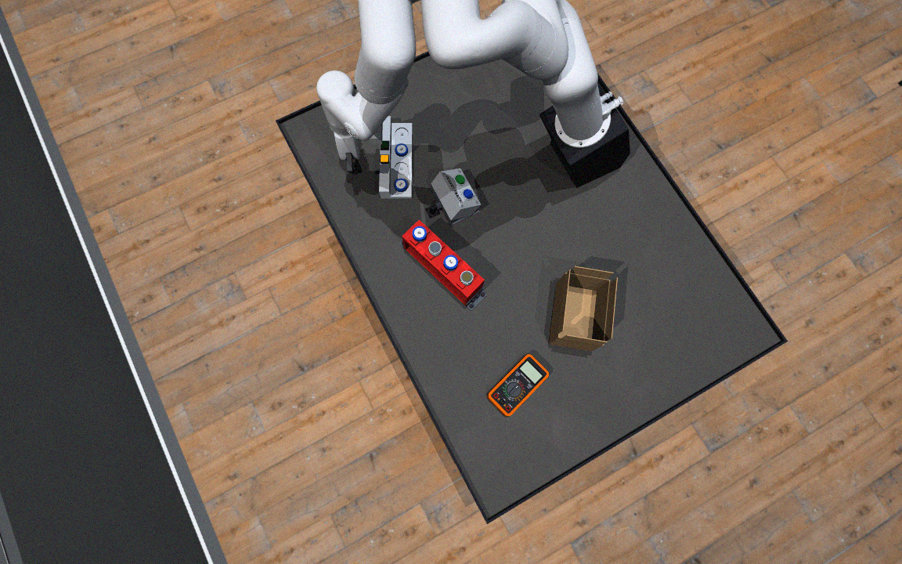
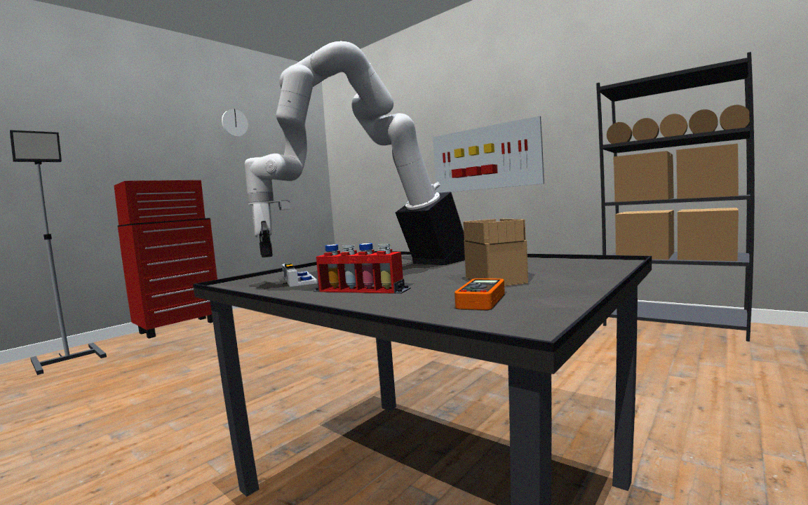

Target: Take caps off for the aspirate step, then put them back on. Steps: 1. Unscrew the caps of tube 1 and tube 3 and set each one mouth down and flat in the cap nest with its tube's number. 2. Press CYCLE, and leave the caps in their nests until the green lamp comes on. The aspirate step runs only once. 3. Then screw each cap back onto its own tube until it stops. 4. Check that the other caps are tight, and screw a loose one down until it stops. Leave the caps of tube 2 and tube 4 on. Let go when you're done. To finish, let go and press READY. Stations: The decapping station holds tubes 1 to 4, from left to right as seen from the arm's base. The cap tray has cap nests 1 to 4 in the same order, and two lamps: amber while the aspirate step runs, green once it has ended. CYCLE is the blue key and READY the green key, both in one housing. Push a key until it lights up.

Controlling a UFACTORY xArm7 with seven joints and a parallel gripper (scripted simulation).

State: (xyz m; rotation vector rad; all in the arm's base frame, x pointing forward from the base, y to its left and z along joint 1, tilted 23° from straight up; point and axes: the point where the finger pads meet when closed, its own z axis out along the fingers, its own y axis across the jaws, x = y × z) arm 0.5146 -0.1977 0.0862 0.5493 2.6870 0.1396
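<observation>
The red decapping station (image 1: 442, 261) (image 2: 360, 271) holds four tubes. Two carry blue caps (image 1: 419, 233) (image 1: 451, 262). The other two stand open (image 1: 434, 247) (image 1: 466, 276). The grey cap tray (image 1: 396, 160) (image 2: 297, 275) holds two blue caps (image 1: 401, 148) (image 1: 400, 184) in separate nests, with an empty nest between them. Its amber lamp (image 1: 384, 159) is lit and the lamp beside it is dark. The grey key housing (image 1: 456, 194) shows the green key (image 1: 459, 179) and the blue key (image 1: 467, 193). My gripper (image 1: 351, 164) (image 2: 265, 245) is open and empty, hanging above the table just beside the tray, on the side near the table edge.
An open cardboard box (image 1: 582, 309) (image 2: 494, 251) and an orange multimeter (image 1: 517, 385) (image 2: 479, 293) lie further along the table. The arm's black pedestal (image 1: 584, 143) stands at the back. The table edge runs close to the gripper.
</observation>
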